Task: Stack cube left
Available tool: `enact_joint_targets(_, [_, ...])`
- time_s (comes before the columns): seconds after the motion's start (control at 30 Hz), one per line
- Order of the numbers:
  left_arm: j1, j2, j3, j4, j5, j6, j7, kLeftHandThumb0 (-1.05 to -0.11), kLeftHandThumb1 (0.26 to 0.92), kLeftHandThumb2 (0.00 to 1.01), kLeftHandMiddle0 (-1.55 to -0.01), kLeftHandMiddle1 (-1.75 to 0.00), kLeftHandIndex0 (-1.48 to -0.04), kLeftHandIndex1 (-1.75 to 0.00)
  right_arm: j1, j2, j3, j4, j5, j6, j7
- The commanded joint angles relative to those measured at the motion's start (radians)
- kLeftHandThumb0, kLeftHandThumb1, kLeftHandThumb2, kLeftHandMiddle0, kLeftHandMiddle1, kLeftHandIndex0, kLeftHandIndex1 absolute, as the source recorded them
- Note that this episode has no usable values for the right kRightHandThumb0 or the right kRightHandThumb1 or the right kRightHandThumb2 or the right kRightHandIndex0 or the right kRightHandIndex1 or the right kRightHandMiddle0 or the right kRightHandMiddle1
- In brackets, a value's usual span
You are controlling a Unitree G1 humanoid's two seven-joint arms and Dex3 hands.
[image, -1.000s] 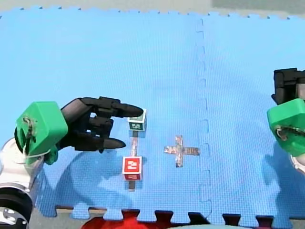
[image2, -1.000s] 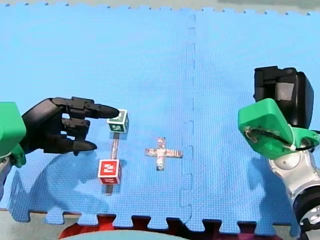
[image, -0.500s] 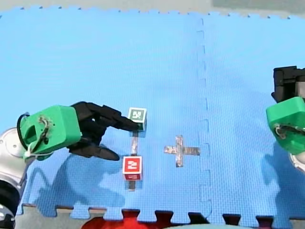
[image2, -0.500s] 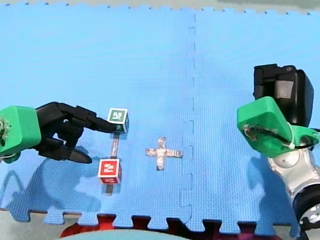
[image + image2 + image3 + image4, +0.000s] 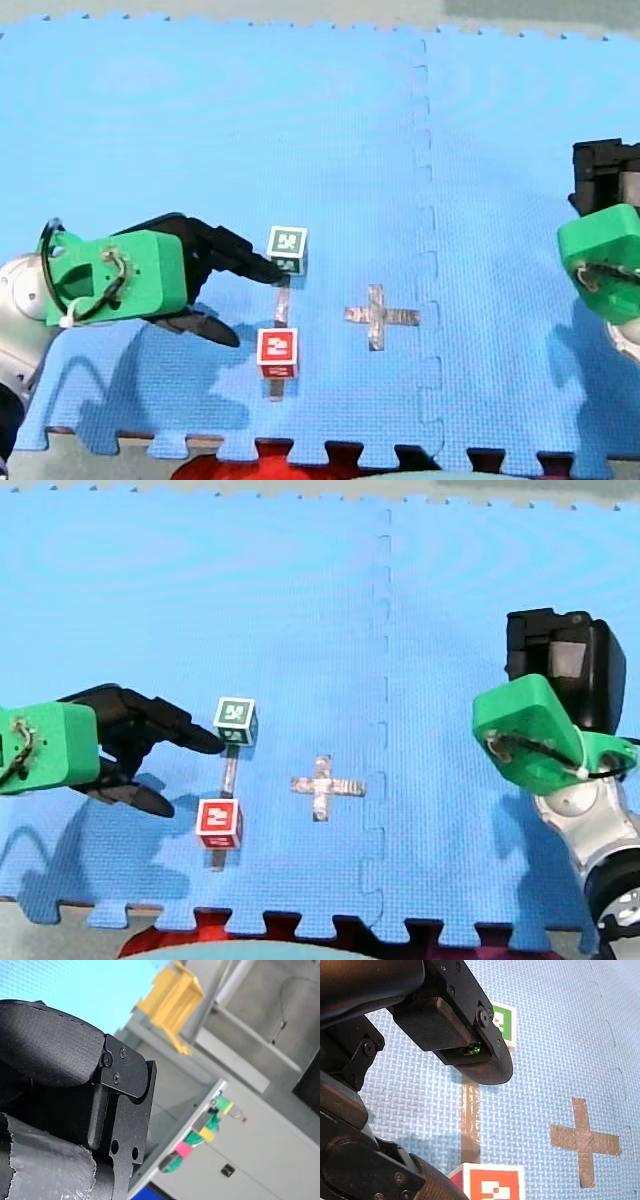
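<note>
Now left robot hand (image 5: 210,268) spread, maybe touching green cube (image 5: 287,248); right robot hand (image 5: 555,670) far right, unclear.

No words or numbers can be read. Square coded patterns are borne by the green cube (image 5: 287,247) and the red cube (image 5: 277,350). A tape cross (image 5: 378,316) is stuck to the mat (image 5: 200,120).

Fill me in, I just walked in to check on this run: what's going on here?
The robot's left hand reaches toward the red cube on the blue mat, one finger close against the green cube's side, not yet gripping it. The red cube sits on the mat nearer the robot, with nothing stacked on it. The right hand hangs at the mat's right edge, holding nothing.
</note>
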State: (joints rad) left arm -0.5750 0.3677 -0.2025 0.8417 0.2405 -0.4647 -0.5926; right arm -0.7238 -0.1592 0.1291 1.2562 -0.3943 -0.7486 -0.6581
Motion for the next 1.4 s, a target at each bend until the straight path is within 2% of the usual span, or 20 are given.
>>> enact_joint_targets(0.0, [0.011,0.007,-0.002,-0.015,-0.009,0.01,-0.005,-0.678,0.675,0.0,-0.89,-1.75,-0.69,0.0,0.003,-0.004,-0.002,-0.001,0.004,-0.005,-0.001])
enact_joint_targets(0.03, [0.015,0.008,-0.003,-0.019,-0.01,0.012,-0.005,-0.676,0.675,0.0,-0.89,-1.75,-0.62,0.0,0.003,-0.004,-0.003,-0.001,0.004,-0.005,-0.001])
enact_joint_targets(0.17, [0.026,0.008,-0.005,-0.03,-0.013,0.02,-0.002,-0.677,0.675,0.0,-0.87,-1.75,-0.52,0.0,0.004,-0.004,-0.003,-0.002,0.004,-0.007,-0.001])
enact_joint_targets(0.3, [0.037,-0.001,0.003,-0.04,-0.039,0.042,-0.009,-0.663,0.674,0.0,-0.86,-1.75,-0.53,-0.01,0.004,-0.003,-0.003,-0.003,0.005,-0.007,-0.001])
enact_joint_targets(0.43, [0.048,-0.005,0.006,-0.058,-0.06,0.065,-0.022,-0.528,0.66,0.0,-0.85,-1.75,-0.55,-0.01,0.004,-0.004,-0.006,-0.003,0.008,-0.007,0.002])
enact_joint_targets(0.6, [0.062,-0.011,0.009,-0.066,-0.076,0.056,-0.023,-0.492,0.663,0.0,-0.85,-1.75,-0.55,-0.01,0.005,-0.002,-0.008,-0.001,0.011,-0.006,0.004])
enact_joint_targets(0.9, [0.079,-0.027,0.011,-0.054,-0.083,0.024,-0.003,-0.614,0.675,0.0,-0.88,-1.75,-0.66,-0.04,0.006,-0.002,-0.011,-0.001,0.015,-0.007,0.009])
enact_joint_targets(1.03, [0.091,-0.034,0.01,-0.078,-0.088,0.053,-0.005,-0.6,0.665,0.0,-0.86,-1.75,-0.69,-0.04,0.006,-0.002,-0.011,-0.002,0.015,-0.006,0.009])
enact_joint_targets(1.2, [0.111,-0.033,0.001,-0.128,-0.076,0.085,0.003,-0.558,0.665,0.0,-0.87,-1.75,-0.83,-0.07,0.004,-0.001,-0.012,-0.002,0.015,-0.004,0.008])
enact_joint_targets(1.37, [0.133,-0.026,-0.011,-0.179,-0.055,0.1,0.018,-0.55,0.667,0.0,-0.88,-1.75,-0.85,-0.06,0.003,-0.001,-0.013,-0.002,0.016,-0.002,0.009])
